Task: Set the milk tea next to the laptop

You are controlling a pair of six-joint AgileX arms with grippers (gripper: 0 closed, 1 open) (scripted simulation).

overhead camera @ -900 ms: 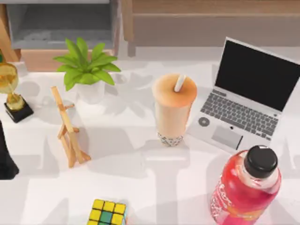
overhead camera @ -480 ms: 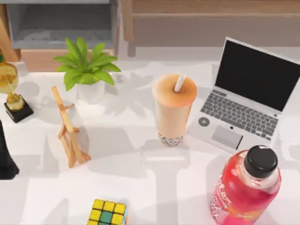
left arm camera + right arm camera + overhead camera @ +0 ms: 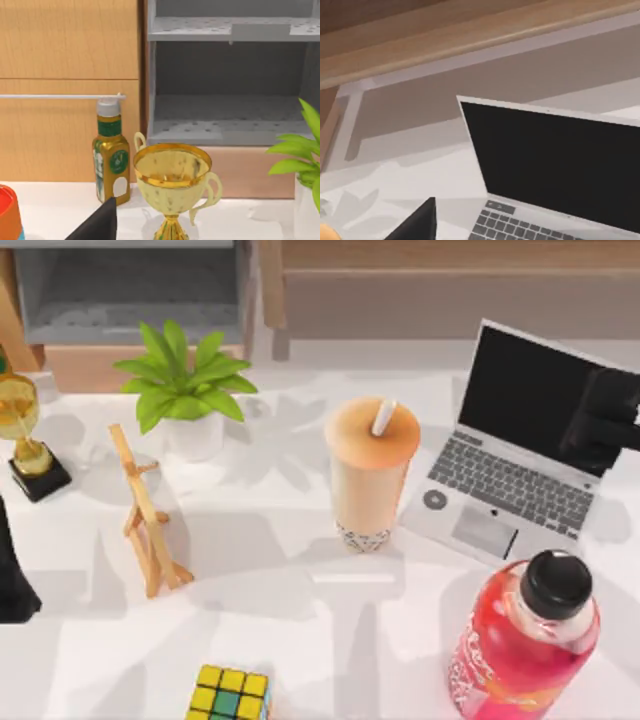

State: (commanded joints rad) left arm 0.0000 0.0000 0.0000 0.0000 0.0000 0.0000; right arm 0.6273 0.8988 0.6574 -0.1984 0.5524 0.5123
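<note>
The milk tea (image 3: 370, 475) stands upright near the middle of the table, a tall peach-orange cup with dark pearls at its base and a white straw. Just to its right sits the open silver-grey laptop (image 3: 500, 502), its black screen also facing the right wrist view (image 3: 555, 165). My right gripper (image 3: 603, 418) hangs as a dark shape over the right part of the laptop's screen, well apart from the cup. My left gripper (image 3: 12, 585) rests at the table's left edge, far from both.
A pink-red bottle (image 3: 525, 640) with a black cap stands at the front right, close to the laptop. A potted plant (image 3: 185, 380), a wooden stand (image 3: 148, 515), a gold trophy (image 3: 25, 430) and a colour cube (image 3: 230, 695) occupy the left half.
My right gripper has come into the top view from the right edge and now hangs over the laptop's screen. The cup, laptop and left arm have not moved.
</note>
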